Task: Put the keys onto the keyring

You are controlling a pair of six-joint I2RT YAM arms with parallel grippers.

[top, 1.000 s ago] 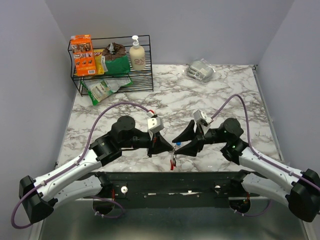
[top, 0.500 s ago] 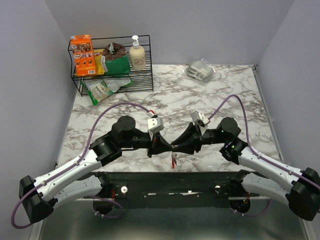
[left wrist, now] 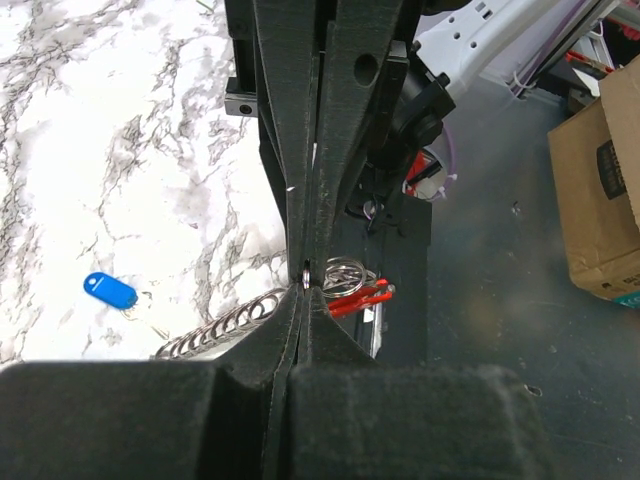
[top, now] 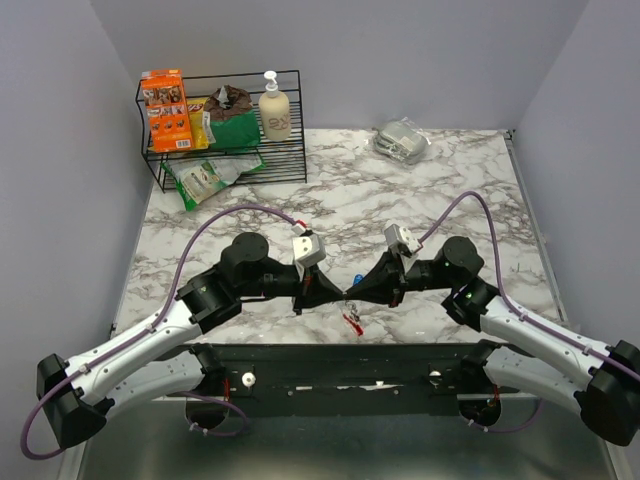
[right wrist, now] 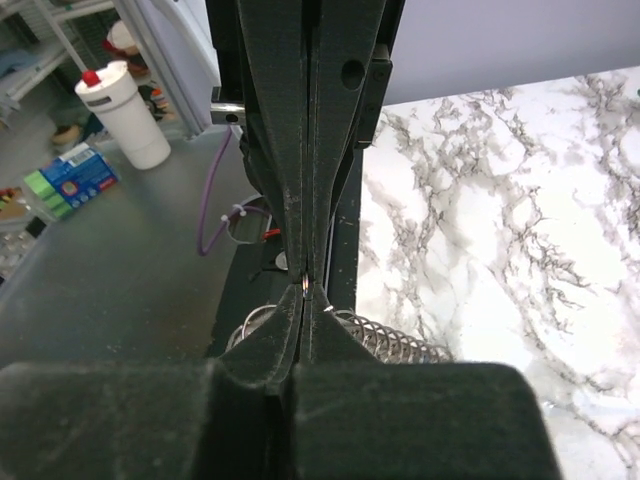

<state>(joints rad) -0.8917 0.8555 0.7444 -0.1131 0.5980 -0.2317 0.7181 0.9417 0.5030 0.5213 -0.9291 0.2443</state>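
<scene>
My left gripper (top: 338, 294) and right gripper (top: 357, 292) meet tip to tip just above the table's near edge. Both are shut on a small silver ring of the keyring (left wrist: 345, 272). The ring shows as a thin metal sliver between the right jaws (right wrist: 308, 287). The keyring's red clip (top: 352, 321) hangs below the tips, and its chain (left wrist: 215, 330) hangs there too. A blue-headed key (top: 357, 277) lies on the marble just behind the grippers, also seen in the left wrist view (left wrist: 110, 291). No other key shows.
A black wire rack (top: 225, 150) with boxes, bags and a soap bottle (top: 274, 113) stands at the back left. A clear plastic packet (top: 402, 139) lies at the back right. The arms' dark base plate (top: 340, 365) runs along the near edge.
My right gripper has closed from about half open, so its tips now meet the left tips on the ring. The blue key now shows behind them.
</scene>
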